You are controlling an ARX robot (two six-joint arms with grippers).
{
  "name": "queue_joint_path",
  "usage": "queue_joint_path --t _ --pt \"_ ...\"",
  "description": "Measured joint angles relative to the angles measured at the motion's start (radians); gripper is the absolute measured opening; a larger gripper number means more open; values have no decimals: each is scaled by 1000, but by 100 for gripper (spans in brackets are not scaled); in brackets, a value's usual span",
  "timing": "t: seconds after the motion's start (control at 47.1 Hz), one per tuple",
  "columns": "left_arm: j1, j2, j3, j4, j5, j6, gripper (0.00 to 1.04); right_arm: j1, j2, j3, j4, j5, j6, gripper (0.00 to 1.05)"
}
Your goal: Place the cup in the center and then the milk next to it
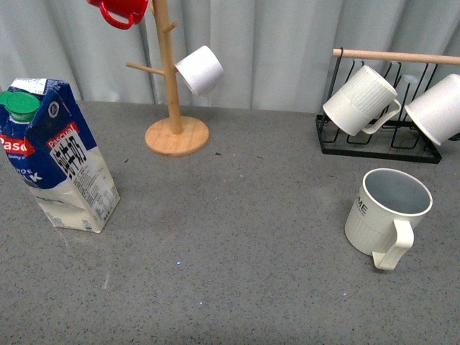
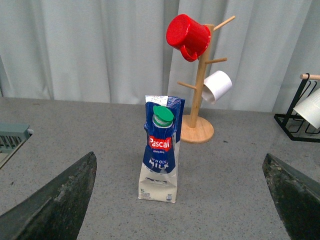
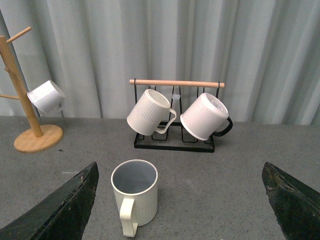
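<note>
- Cup (image 1: 386, 214) is standing upright on the right side of the table (image 1: 230, 287), mouth up, with its handle pointing toward the robot.
- Cup is sitting just in front of the rack (image 1: 377, 147), apart from it, and nothing is touching it.
- Milk (image 1: 61, 162) is standing upright on the left side of the table, green cap on, well apart from the cup.
- Milk is sitting in front and to the left of the tree (image 1: 172, 93), not touching it.
- Left gripper (image 2: 180, 157) is hovering with its fingers (image 2: 55, 200) spread wide, grasping nothing. The milk is showing beyond it, in line with the gap.
- Right gripper (image 3: 180, 165) is likewise spread wide and grasping nothing. The cup is showing beyond it, nearer one finger.
- Tree is carrying a red mug (image 1: 121, 11) and a small white cup (image 1: 200, 70).
- Rack is holding two white mugs (image 1: 359, 100) hanging tilted beneath its wooden bar.
</note>
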Motion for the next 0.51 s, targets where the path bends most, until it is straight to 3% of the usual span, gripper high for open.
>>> queue_joint_path --t 0.51 --pt "0 0 0 0 0 0 98 0 0 0 0 0 0 95"
